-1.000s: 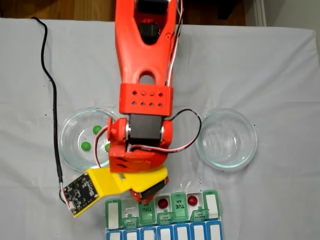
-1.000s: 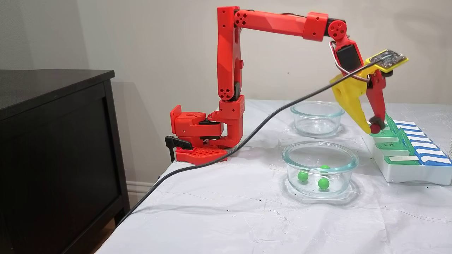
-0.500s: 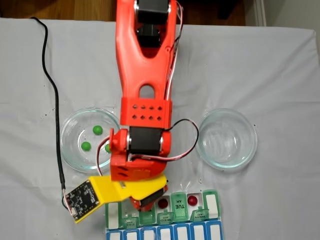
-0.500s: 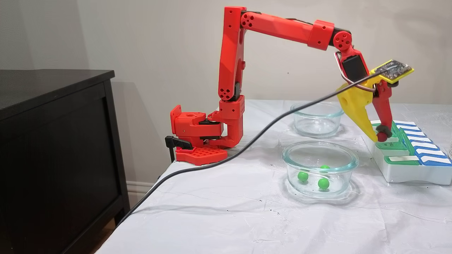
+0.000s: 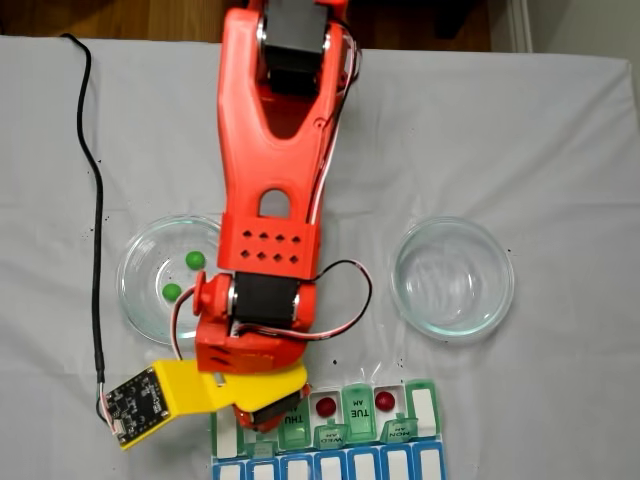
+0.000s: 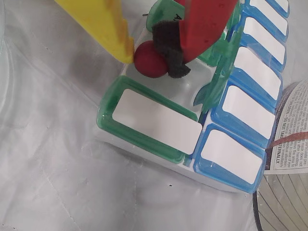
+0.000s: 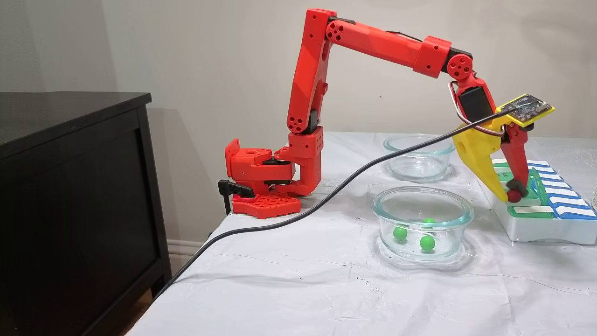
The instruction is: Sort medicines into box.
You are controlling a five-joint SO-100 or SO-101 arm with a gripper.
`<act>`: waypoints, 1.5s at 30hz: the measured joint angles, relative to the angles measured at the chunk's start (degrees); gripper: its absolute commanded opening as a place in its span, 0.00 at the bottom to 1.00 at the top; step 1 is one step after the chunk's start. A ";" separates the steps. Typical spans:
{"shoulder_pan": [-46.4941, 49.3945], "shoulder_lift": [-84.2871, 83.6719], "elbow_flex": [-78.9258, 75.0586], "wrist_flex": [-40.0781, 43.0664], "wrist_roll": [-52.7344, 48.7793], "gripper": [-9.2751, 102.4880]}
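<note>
1. so we're looking at the gripper (image 6: 144, 53) clamped on a red ball (image 6: 150, 59), the yellow finger (image 6: 103, 21) on one side and the red finger's black pad (image 6: 169, 48) on the other. jaws are narrow, just ball-width apart.
2. in the wrist view the ball hangs right over an open white cell of the pill box (image 6: 144, 139), next to a closed green lid with a white label (image 6: 156, 120). we can't tell if it's touching the cell floor.
3. from the side fixed view the gripper (image 7: 508, 196) is tipped down into the near end of the box (image 7: 536, 231), ball (image 7: 513, 195) at the fingertips, just at lid height.
4. in the top-down fixed view, two more red balls sit in open cells: one (image 5: 326, 406) just right of the gripper, another (image 5: 386, 401) further right past the tue lid (image 5: 356, 402).
5. the green balls are in the left glass dish (image 5: 135, 290) in that view; we see two there (image 5: 195, 260) (image 5: 172, 291), and the side view shows three in the near dish (image 7: 422, 214).
6. the right glass dish (image 5: 452, 277) sits well apart from the left one, arm between them.
7. a black cable (image 7: 326, 198) runs from the circuit board on the gripper (image 7: 527, 106) down across the white cloth (image 7: 303, 280) and off the table edge.
8. a dark cabinet (image 7: 74, 196) stands left of the table in the side view.
</note>
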 measured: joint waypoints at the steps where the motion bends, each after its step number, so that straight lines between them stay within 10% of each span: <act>1: 0.09 -0.53 -0.18 -0.53 0.00 0.08; 21: -1.41 -4.13 -1.76 -1.41 0.53 0.32; 30: -0.44 -2.99 -3.08 4.31 -0.26 0.27; 45: 6.42 -0.44 -17.93 39.20 -15.21 0.08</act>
